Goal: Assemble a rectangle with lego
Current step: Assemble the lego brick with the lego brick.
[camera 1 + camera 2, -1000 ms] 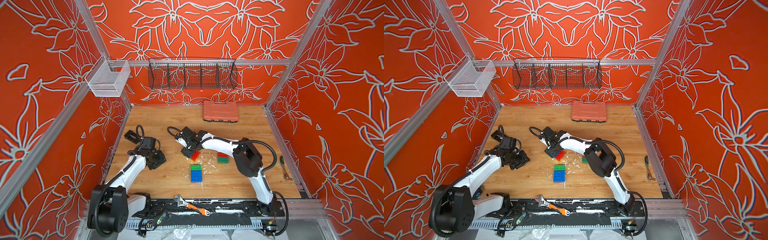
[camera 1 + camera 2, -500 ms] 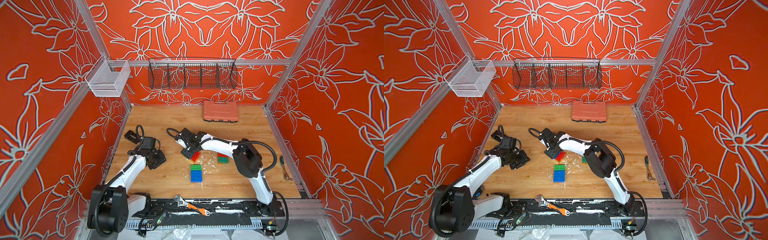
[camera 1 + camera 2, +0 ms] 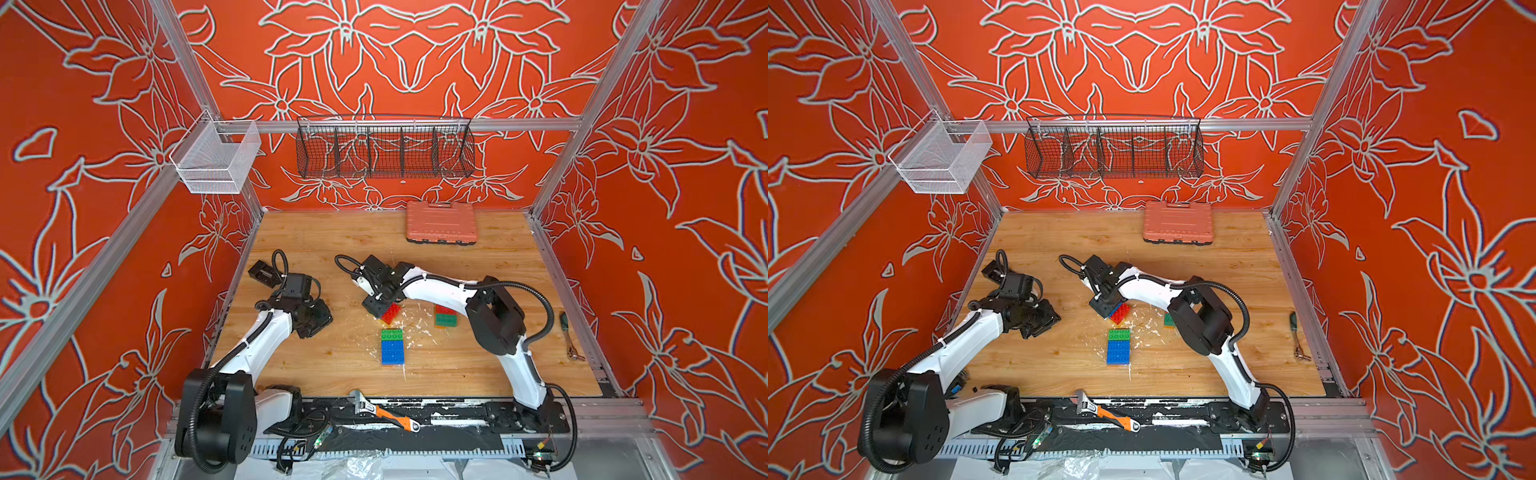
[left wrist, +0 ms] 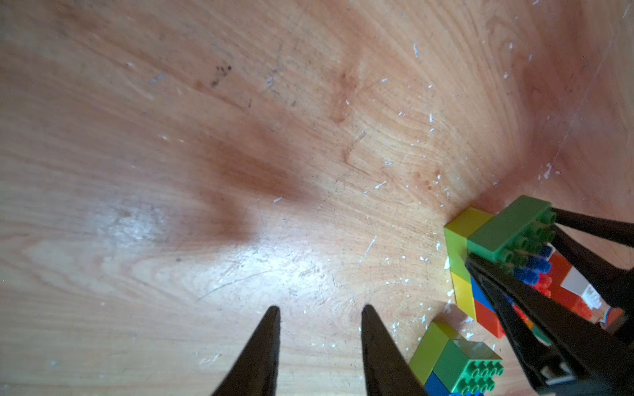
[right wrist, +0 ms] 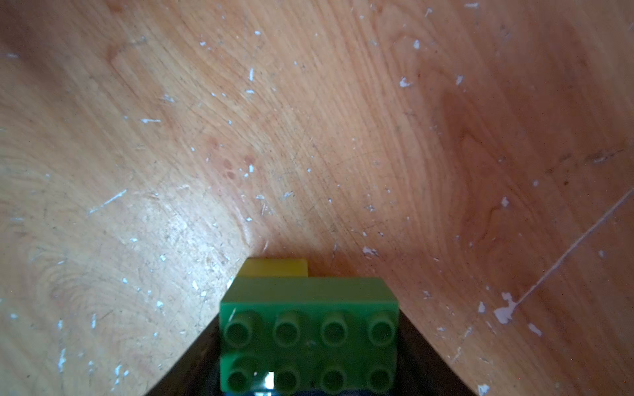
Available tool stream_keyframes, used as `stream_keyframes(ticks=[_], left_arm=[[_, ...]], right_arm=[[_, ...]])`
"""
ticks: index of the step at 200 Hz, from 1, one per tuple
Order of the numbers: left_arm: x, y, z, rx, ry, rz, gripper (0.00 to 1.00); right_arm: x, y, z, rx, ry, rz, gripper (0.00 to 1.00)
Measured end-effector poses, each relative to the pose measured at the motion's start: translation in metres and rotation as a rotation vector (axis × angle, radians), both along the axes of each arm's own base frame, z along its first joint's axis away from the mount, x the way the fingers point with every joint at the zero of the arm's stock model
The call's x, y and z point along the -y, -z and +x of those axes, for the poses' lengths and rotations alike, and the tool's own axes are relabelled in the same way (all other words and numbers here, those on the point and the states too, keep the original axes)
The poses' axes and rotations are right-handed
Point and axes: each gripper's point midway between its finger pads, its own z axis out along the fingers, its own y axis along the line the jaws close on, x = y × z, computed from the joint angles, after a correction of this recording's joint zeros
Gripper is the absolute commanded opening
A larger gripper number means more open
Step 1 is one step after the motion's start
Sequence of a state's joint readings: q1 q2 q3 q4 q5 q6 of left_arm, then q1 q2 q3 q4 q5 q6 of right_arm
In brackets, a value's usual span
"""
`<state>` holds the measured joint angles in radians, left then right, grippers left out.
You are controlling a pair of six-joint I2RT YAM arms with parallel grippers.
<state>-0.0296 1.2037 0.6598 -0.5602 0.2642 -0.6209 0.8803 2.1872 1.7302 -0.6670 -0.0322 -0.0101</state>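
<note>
Joining step, I judge: right end effector (image 3: 379, 306) grips the green studded plastic brick (image 5: 308, 329) topping a mixed-colour brick stack (image 4: 461, 291), middle of the counter (image 3: 465, 370); left end effector (image 4: 319, 310) half open, empty. Next, align beside the flat blue-and-green brick block (image 3: 392, 349).

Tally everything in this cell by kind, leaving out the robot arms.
Lego clusters: 3 (multicolour stack, green-blue slab, red-green stack)
Hand tools: 2 (adjustable wrench, green-handled tool)
Cases: 1 (salmon case)
Wall baskets: 2 (black wire basket, white mesh basket)
Total: 8

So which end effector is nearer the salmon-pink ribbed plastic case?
Right. The right end effector, gripping a green studded plastic brick, is in front of the case; the left end effector is farther away, further left.
</note>
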Motion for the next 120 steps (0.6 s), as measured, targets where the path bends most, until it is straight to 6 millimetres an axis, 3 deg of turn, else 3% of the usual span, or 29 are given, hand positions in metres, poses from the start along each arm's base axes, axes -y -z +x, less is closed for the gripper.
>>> stream_keyframes(ticks=[59, 97, 120], left_arm=[[0.003, -0.008, 0.007, 0.017, 0.021, -0.012, 0.40], [0.005, -0.008, 0.008, 0.012, 0.030, -0.019, 0.41], [0.007, -0.004, 0.007, -0.011, 0.038, -0.028, 0.41]], right_arm=[[0.004, -0.002, 0.003, -0.052, 0.022, -0.017, 0.53], [0.006, -0.002, 0.003, -0.058, 0.027, -0.027, 0.70], [0.011, 0.001, 0.002, -0.062, 0.033, -0.047, 0.75]])
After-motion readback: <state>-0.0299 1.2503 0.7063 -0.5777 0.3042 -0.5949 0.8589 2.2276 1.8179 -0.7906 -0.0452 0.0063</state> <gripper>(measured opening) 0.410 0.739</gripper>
